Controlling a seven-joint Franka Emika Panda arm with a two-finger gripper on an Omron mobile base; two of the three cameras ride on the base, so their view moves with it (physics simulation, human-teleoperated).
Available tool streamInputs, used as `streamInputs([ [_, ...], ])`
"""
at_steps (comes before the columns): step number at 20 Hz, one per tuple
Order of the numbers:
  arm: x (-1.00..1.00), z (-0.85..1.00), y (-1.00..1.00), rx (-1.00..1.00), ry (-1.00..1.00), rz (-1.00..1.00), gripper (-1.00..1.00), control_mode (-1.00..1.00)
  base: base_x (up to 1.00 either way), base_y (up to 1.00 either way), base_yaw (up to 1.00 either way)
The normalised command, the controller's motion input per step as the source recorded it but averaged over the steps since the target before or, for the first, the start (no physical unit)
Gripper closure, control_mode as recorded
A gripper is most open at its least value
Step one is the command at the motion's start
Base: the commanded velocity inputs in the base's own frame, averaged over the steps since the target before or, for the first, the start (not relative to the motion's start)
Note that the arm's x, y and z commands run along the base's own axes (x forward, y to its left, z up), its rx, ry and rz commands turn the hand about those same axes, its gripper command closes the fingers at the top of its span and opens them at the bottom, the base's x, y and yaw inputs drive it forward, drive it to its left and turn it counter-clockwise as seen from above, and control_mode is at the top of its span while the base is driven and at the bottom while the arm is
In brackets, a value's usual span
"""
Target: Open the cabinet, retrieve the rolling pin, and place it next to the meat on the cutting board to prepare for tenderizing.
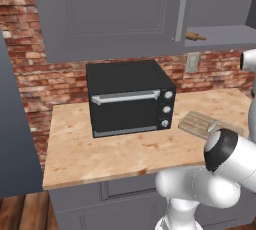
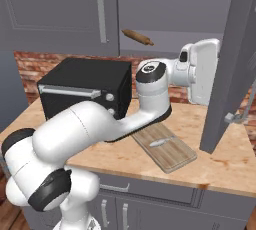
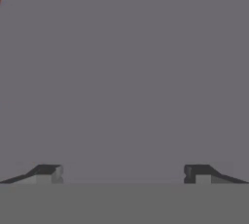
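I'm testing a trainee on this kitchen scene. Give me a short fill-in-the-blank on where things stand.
1. The rolling pin lies inside the ____.
2. The cabinet's right door stands ____.
3. The cutting board lies on the counter to the right of the black ____.
4. The gripper holds ____.

Missing words: cabinet; open; oven; nothing

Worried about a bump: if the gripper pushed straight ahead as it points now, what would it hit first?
Probably the open cabinet door. The open gripper faces a flat grey surface with nothing between, though how far off is unclear.
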Motion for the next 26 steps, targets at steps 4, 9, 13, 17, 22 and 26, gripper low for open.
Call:
streamInputs([
  [4,0.16,-0.04,-0.21,0.00,0.00,0.00,-1.00,-1.00,0.00,0.00,0.00],
  [9,0.12,-0.01,-0.18,0.01,0.01,0.00,-1.00,-1.00,0.00,0.00,0.00],
  [13,0.10,0.00,-0.18,0.04,0.00,0.00,-1.00,-1.00,0.00,0.00,0.00],
  [17,0.00,0.04,0.40,0.12,-0.03,0.00,-1.00,-1.00,0.00,0.00,0.00],
  [22,0.01,0.14,0.81,0.10,-0.07,0.00,-1.00,-1.00,0.00,0.00,0.00],
  [26,0.00,0.21,0.64,0.14,-0.16,0.00,-1.00,-1.00,0.00,0.00,0.00],
])
